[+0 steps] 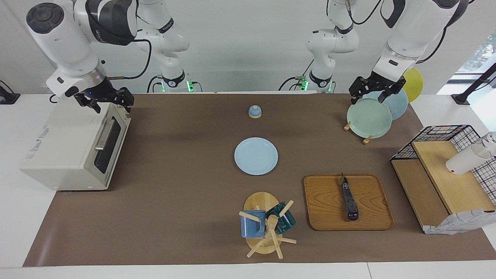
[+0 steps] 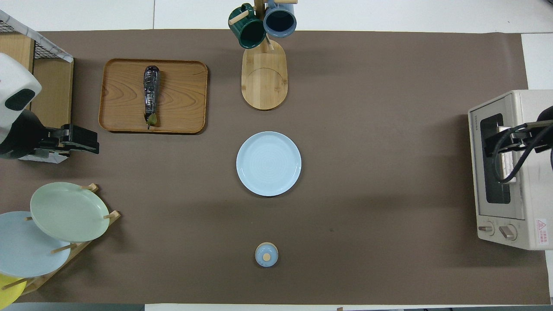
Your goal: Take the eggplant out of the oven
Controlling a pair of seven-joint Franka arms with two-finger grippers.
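Observation:
The eggplant (image 1: 348,199) (image 2: 151,93), slim and dark purple, lies lengthwise on a wooden tray (image 1: 325,205) (image 2: 181,95) toward the left arm's end of the table, its green stem tip pointing toward the robots. At the right arm's end stands the off-white oven (image 1: 66,151) (image 2: 533,203) with its dark glass door closed. My right gripper (image 1: 112,104) (image 2: 501,142) hovers open over the oven's top edge above the door, holding nothing. High over the mat, between the plate rack and the wire basket, my left gripper (image 1: 367,99) (image 2: 93,144) is open and empty.
A light blue plate (image 1: 255,155) sits mid-table, with a small blue bell (image 1: 254,111) nearer the robots. A mug tree (image 1: 265,226) with two mugs stands beside the tray. The plate rack (image 1: 370,118) and the black wire basket (image 1: 445,174) with wooden boards crowd the left arm's end.

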